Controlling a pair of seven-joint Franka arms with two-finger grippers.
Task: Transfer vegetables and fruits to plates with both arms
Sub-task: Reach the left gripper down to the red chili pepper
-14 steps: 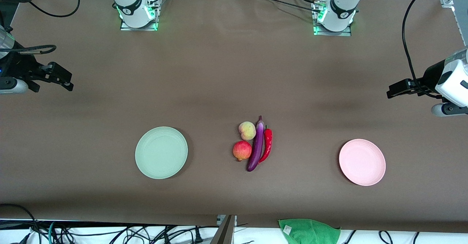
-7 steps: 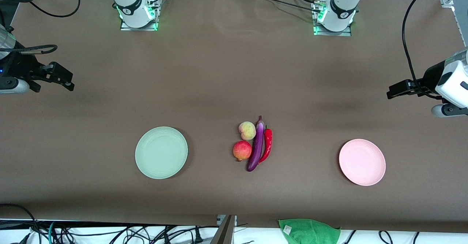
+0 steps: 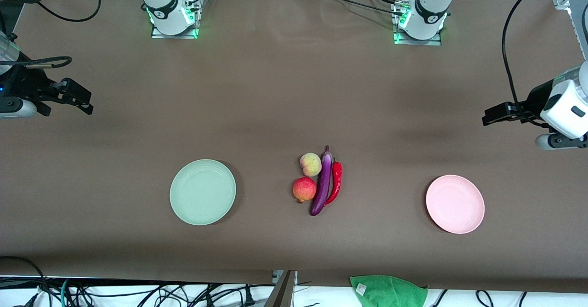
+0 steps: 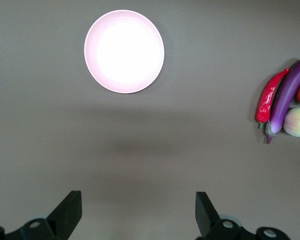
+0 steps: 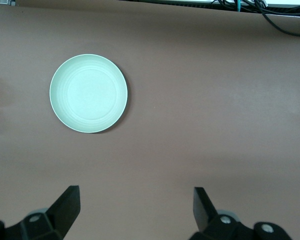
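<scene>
brown table [image 3: 275, 91], green cloth [image 3: 388, 291], cables [image 3: 138, 293]

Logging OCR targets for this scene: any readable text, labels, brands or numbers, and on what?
No readable text in any view.
Dark round marks on the white arm bases: too small to read.
Small white tag on the crumpled green cloth at the table's near edge: too small to read.
Pale green round plate, pale pink round plate, the produce, brown table cover: no markings.
</scene>
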